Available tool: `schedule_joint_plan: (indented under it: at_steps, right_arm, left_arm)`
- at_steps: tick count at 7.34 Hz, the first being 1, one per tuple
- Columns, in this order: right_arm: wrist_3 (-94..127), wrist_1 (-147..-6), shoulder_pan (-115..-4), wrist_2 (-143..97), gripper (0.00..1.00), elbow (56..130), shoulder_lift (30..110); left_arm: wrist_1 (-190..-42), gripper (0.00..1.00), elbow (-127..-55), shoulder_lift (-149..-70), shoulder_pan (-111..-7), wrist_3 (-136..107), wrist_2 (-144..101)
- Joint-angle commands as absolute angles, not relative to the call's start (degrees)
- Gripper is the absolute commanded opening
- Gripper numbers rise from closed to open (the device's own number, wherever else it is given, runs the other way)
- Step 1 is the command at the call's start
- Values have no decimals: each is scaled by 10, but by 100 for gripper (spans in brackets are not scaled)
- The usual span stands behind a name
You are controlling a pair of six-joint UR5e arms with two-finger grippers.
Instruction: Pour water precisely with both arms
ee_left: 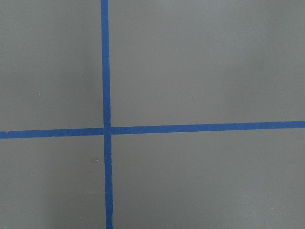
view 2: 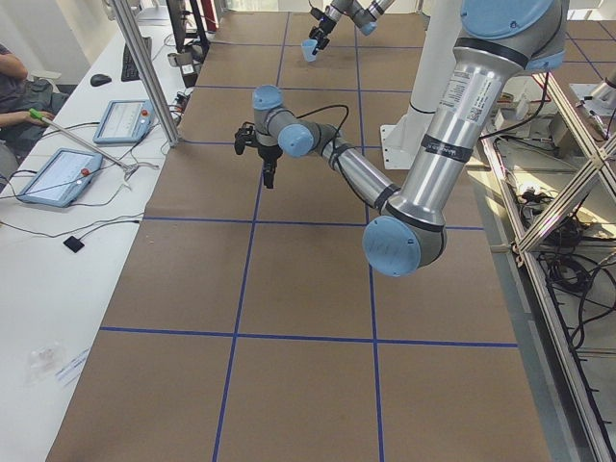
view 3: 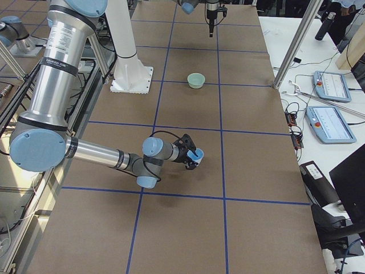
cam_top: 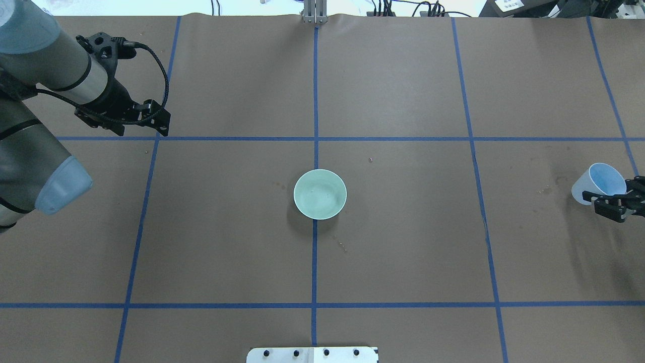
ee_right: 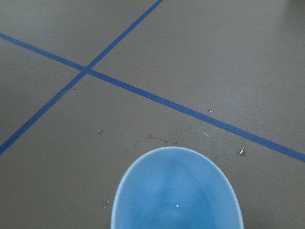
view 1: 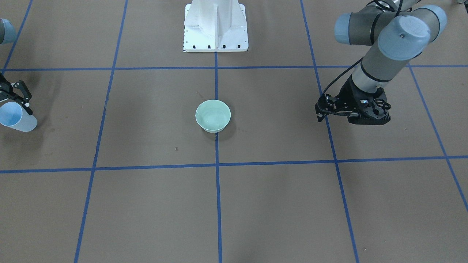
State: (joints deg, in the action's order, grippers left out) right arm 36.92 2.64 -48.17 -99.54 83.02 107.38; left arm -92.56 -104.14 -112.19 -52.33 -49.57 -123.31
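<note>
A: Where's the water [ee_right: 177,206]?

B: All I get is a small white glint low inside the cup [cam_top: 603,179], in the right wrist view. A small amount, I'd judge. A few drops [ee_right: 241,152] lie on the table [cam_top: 403,242] just beside it.

A: And the cup?

B: At the table's right edge, well apart from the bowl [cam_top: 320,194] in the middle. The right gripper [cam_top: 607,199] is clamped on its wall from the outer side.

A: How will it handle?

B: Light, I'd guess: thin pale-blue plastic, nearly empty. It's probably soft-walled and smooth, so a hard squeeze could buckle it and a slack one could let it slip. A hold on the side wall below the rim, as now, looks right and leaves the lip free for pouring.

A: Which way does it point?

B: Mouth up, long axis clearly tilted off vertical. Whether it stands on the table or hangs just above it, I can't tell.

A: The left gripper [cam_top: 160,118]?

B: It holds nothing and points down above a tape [ee_left: 106,129] crossing, far to the left. Whether its fingers are apart or together I can't tell.
</note>
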Motion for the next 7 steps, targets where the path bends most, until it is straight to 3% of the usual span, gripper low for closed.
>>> schedule_joint_plan:
  at_steps: [1,3,4,7]
  right_arm:
    - [365,40,-481,-983,17,813,1074]
    - [366,40,-480,-982,38,809,1073]
    - [367,39,-480,-982,57,809,1072]
    - [367,39,-480,-983,63,806,1072]
  left_arm:
    - [-925,100,-1042,-1121,-524,-496,-1233]
    - [-925,100,-1042,-1121,-524,-496,-1233]
    - [-925,100,-1043,-1121,-524,-496,-1233]
    - [-925,100,-1043,-1121,-524,-495,-1234]
